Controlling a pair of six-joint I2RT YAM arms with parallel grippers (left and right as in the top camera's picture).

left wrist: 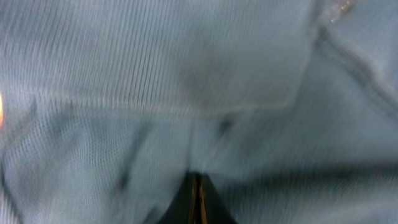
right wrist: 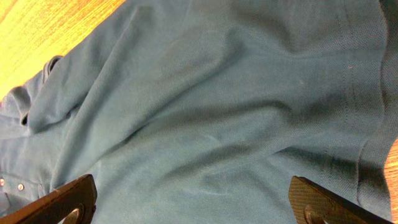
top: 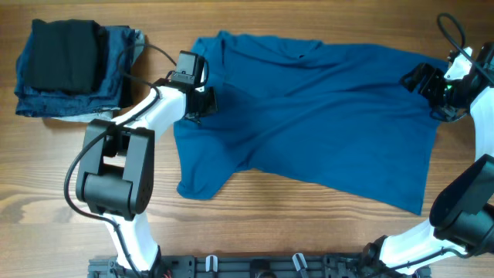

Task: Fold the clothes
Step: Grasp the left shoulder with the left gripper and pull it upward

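Note:
The clothes, a medium-blue polo shirt (top: pixel 309 116), lie spread and rumpled across the middle of the table, the collar at the left end. My left gripper (top: pixel 197 104) sits on the shirt's left edge. In the left wrist view its jaws (left wrist: pixel 198 205) are pressed together with blue cloth (left wrist: pixel 186 93) bunched round the tips. My right gripper (top: pixel 432 89) hovers over the shirt's right end. In the right wrist view it (right wrist: pixel 196 205) is open wide, one of its fingers (right wrist: pixel 68 199) at each side, with only flat cloth (right wrist: pixel 217 106) below and the placket buttons (right wrist: pixel 18 185) at the left.
A stack of folded garments stands at the back left, a black piece (top: pixel 65 54) on darker denim-blue ones (top: pixel 116 69). A black cable (top: pixel 150 52) loops along the left arm. Bare wooden table (top: pixel 293 224) lies in front of the shirt.

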